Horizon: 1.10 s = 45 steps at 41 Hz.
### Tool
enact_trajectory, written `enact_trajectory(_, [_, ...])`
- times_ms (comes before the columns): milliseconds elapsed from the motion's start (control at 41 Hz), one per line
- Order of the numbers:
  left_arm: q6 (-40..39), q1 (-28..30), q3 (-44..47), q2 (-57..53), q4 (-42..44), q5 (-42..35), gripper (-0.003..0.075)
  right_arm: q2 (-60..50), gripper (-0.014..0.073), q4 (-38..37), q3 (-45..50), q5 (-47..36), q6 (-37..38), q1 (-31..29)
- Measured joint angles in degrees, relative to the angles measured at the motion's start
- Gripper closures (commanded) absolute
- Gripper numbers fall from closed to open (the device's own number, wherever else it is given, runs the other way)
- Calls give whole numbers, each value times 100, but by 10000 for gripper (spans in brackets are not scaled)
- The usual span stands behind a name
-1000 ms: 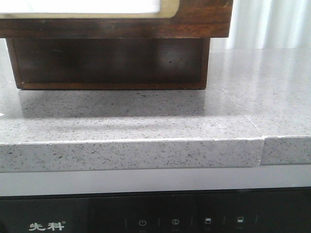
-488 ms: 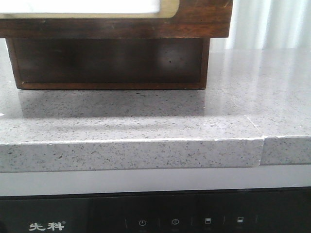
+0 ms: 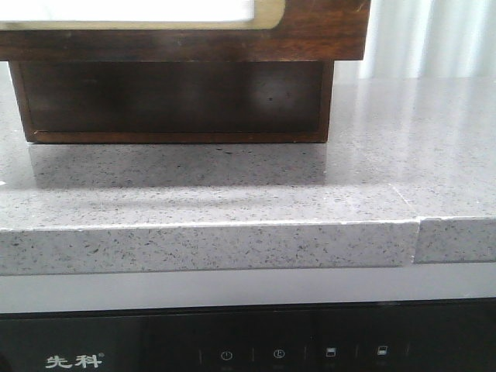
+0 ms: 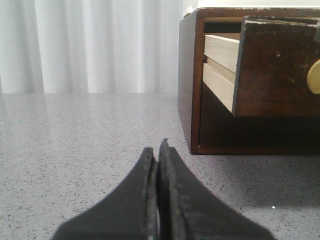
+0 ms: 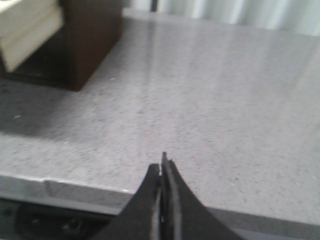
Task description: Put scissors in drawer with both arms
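Observation:
The scissors are out of view in every frame. The dark wooden cabinet (image 3: 174,101) stands at the back left of the grey counter. Its upper drawer (image 4: 272,65) is pulled out, with pale wooden sides and a brass knob (image 4: 314,76). My left gripper (image 4: 157,150) is shut and empty, low over the counter in front of and beside the cabinet's corner. My right gripper (image 5: 161,165) is shut and empty, above the counter's front edge, with the cabinet (image 5: 85,40) farther back. Neither gripper shows in the front view.
The speckled grey counter (image 3: 325,194) has a seam (image 3: 415,217) at the front right. A black appliance panel (image 3: 248,349) sits below the counter's edge. White curtains (image 4: 100,45) hang behind the counter.

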Motion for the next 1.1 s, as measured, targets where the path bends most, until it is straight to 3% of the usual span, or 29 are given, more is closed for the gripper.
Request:
enact_trajectory(220, [0,0,0,0,0,0,741,-842,661,0,1515,-1425,0,-428])
enact_trajectory(512, [0,0,0,0,0,0,741,-919,661,0,2584,-3081,0,-430])
enact_trajectory(878, [0,0,0,0,0,0,741,-919,661,26,2594,-3351,11,-430])
enact_trajectory(1098, [0,0,0,0,0,0,741,-919,661,509,2594,-3351,11,-430])
